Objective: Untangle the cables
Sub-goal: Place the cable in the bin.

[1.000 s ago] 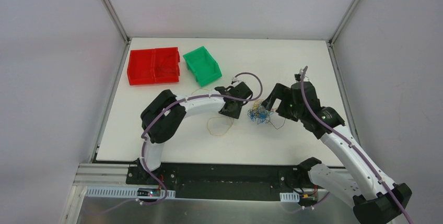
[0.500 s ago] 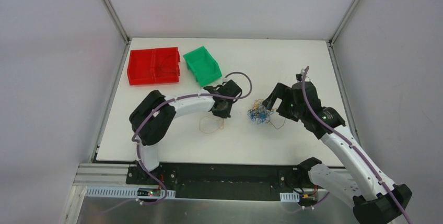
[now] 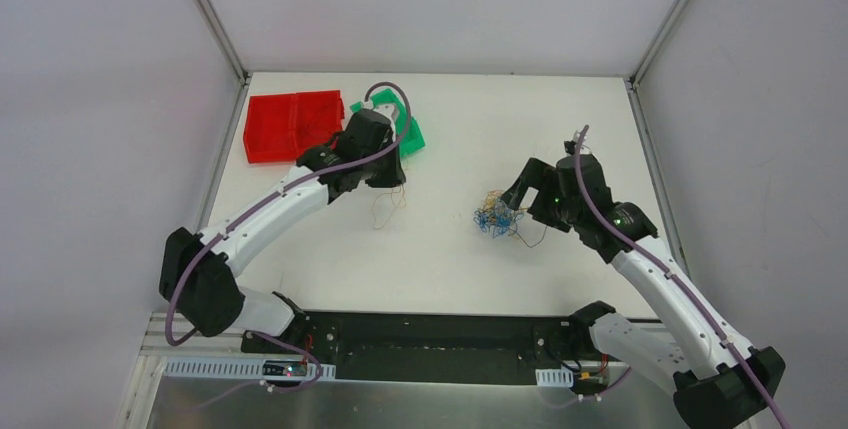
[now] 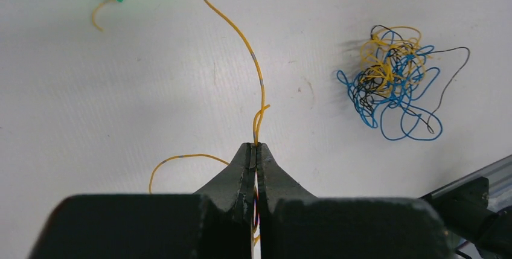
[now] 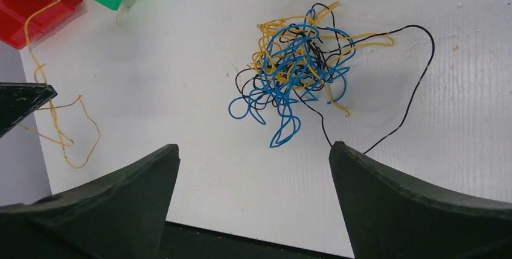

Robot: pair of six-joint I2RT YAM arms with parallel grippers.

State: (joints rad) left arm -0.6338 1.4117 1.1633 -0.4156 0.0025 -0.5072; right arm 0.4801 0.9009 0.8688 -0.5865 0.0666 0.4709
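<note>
The cables lie as a small knot of blue, yellow and black wire on the white table, right of centre; it also shows as the knot and the knot in the wrist views. One long yellow cable is apart from it. My left gripper is shut on that yellow cable, whose loops dangle below the gripper near the green bin. My right gripper stands wide open just short of the knot, empty, with a black strand on the table below passing behind its right fingertip in view.
A red divided bin and a green bin stand at the back left, close behind the left gripper. The table's black front rail runs along the near edge between the arm bases.
The left gripper has shut on the yellow cable and carried it up and back-left, away from the knot toward the green bin. The right arm has barely moved.
</note>
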